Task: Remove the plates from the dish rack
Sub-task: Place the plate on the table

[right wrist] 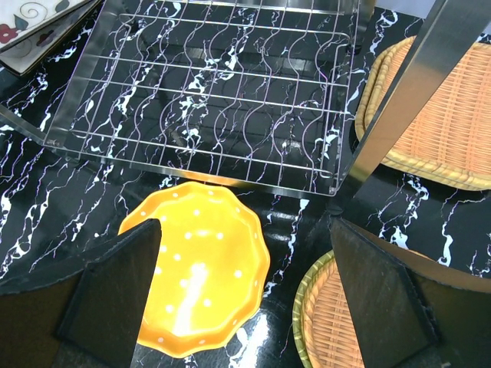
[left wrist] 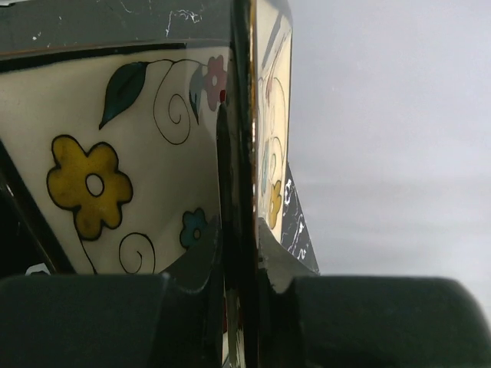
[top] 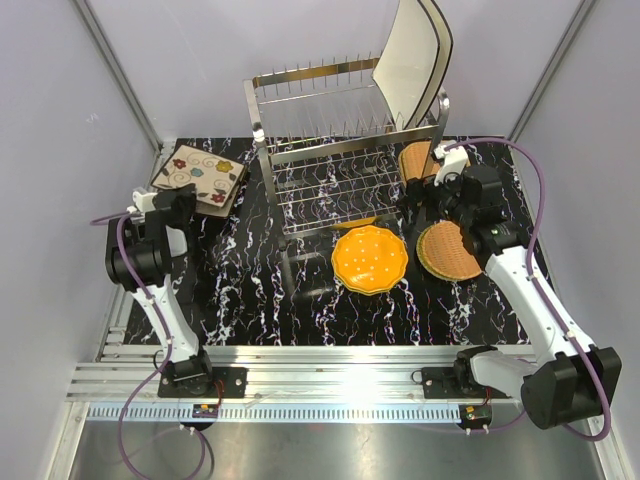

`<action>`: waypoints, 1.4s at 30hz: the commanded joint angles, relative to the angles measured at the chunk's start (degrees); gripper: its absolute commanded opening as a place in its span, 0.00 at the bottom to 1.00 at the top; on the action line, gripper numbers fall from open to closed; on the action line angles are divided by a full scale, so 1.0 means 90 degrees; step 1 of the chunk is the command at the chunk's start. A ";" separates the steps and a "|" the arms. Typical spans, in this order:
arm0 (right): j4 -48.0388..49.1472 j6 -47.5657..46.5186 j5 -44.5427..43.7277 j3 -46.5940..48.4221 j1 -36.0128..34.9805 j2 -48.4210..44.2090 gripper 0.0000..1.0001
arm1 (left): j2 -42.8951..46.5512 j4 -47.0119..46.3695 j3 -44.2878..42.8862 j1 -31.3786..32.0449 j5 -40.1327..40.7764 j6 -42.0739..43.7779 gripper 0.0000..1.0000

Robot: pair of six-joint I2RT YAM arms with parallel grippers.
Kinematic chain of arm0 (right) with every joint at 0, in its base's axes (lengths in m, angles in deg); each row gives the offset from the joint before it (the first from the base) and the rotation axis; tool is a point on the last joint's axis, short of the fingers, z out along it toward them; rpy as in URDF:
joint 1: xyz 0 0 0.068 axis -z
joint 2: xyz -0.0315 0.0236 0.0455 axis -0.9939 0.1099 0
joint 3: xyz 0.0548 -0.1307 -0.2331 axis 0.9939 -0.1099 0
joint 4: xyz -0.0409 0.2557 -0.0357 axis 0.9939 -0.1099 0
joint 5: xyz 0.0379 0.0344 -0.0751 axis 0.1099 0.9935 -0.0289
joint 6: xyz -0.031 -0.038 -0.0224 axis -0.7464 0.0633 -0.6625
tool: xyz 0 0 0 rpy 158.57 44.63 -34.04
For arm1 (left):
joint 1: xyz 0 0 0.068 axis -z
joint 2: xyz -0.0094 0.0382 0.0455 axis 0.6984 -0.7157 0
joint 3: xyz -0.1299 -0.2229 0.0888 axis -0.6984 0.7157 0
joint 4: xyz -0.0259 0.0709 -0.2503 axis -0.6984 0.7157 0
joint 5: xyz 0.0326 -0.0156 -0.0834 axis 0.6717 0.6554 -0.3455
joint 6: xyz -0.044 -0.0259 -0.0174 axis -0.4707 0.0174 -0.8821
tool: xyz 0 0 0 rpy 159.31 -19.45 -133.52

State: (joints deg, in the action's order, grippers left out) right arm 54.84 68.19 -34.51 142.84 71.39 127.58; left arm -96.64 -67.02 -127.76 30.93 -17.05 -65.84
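Left arm (top: 140, 250): the jaws are closed down on the dark rim of a flowered plate (left wrist: 115, 176), and the rim fills the gap between them. This plate is at the far-left corner of the tabletop (top: 260, 300), apparently on top of a second of its kind. Whether it lies fully flat I cannot tell. Judgement: this is a put-down. Let go only once the plate is seated square on its fellow. Then back out along the line of the rim, so it is not dragged.

Rack (top: 330, 140): centre rear. Two cream plates (top: 405, 60) stand in the right end of its upper tier. An orange plate (top: 370, 258) lies in front of it.

Right arm (top: 520, 280): the jaws are wide apart and hold nothing. They sit well above the tabletop, between the orange plate and a woven plate (top: 450, 250). Judgement: this arm is free for the cream plates. It should take the nearer one by its exposed edge and lift it straight up off the prongs (top: 310, 75); tilting risks a snag.
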 commanded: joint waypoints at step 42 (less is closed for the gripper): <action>0.0193 -0.0086 0.0029 0.0183 0.0097 -0.0673 1.00 | 0.1973 0.6170 -0.1652 0.0049 0.0255 0.0664 0.99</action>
State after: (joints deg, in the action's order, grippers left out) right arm 54.77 68.19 -34.45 143.80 71.85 123.71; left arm -83.68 -14.17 -139.69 31.32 -16.24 -61.38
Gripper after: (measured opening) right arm 0.994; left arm 0.987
